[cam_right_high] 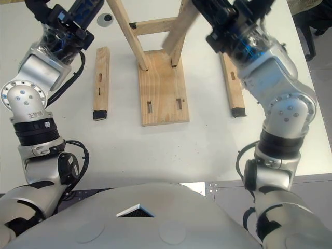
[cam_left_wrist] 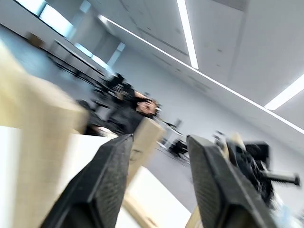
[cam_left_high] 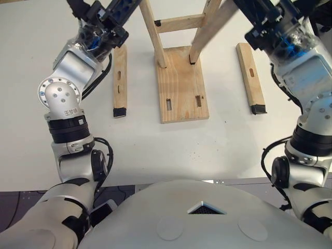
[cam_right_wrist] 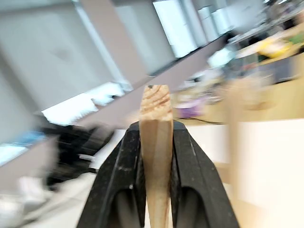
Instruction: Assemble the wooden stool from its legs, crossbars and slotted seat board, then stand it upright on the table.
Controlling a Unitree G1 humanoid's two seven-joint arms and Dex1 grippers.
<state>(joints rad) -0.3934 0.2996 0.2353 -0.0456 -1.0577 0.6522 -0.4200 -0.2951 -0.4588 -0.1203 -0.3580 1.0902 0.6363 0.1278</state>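
The slotted seat board (cam_left_high: 181, 88) lies flat mid-table. Two legs stand in its far slots, the left leg (cam_left_high: 154, 36) and the right leg (cam_left_high: 203, 36), joined by a crossbar (cam_left_high: 179, 23). My right gripper (cam_right_high: 211, 14) is shut on a loose crossbar. My left gripper (cam_left_high: 123, 9) hovers open just left of the left leg's top; its fingers (cam_left_wrist: 102, 185) are apart with nothing between them. Two more slotted legs lie flat: one left of the board (cam_left_high: 120, 80), one to its right (cam_left_high: 251, 78).
The white table (cam_left_high: 155, 150) has bare room in front of the board, toward me. Two slots (cam_left_high: 169, 103) at the board's near end stand unfilled. A round hole (cam_right_high: 104, 19) sits in the tabletop at the far left.
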